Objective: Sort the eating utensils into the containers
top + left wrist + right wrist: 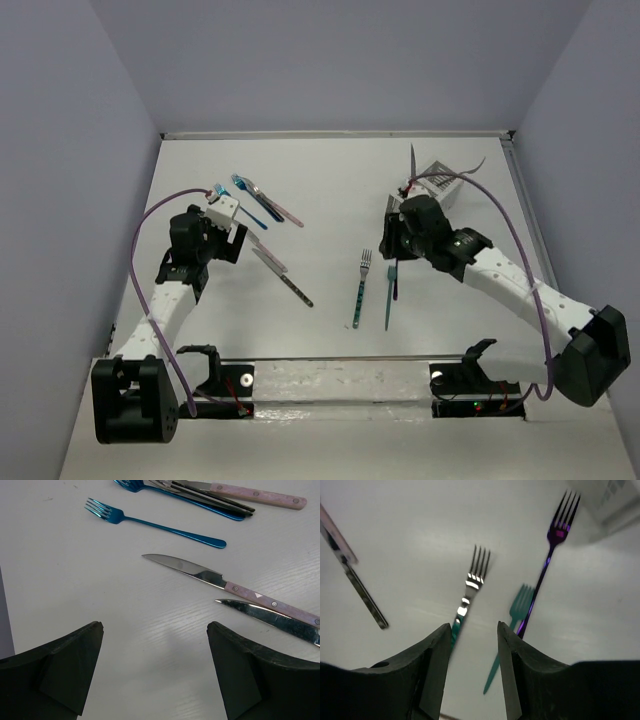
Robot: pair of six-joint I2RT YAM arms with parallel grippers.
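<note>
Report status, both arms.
Left gripper wide open, empty, near pink-handled steel knife. Right gripper part open, nothing between; purple metal fork beside its finger. White slatted caddy beyond; no obstruction seen.

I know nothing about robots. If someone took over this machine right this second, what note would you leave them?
Left hand: open and empty, over the table near a pink-handled knife and a blue fork.
Right hand: open and empty, above a silver-headed fork, a purple fork and a teal fork.
Caddy: far right of the table.
Done: a couple of utensils already stick out of it.
Left: the three forks, the knives and the pile by the left hand, all lying loose on the table.
</note>
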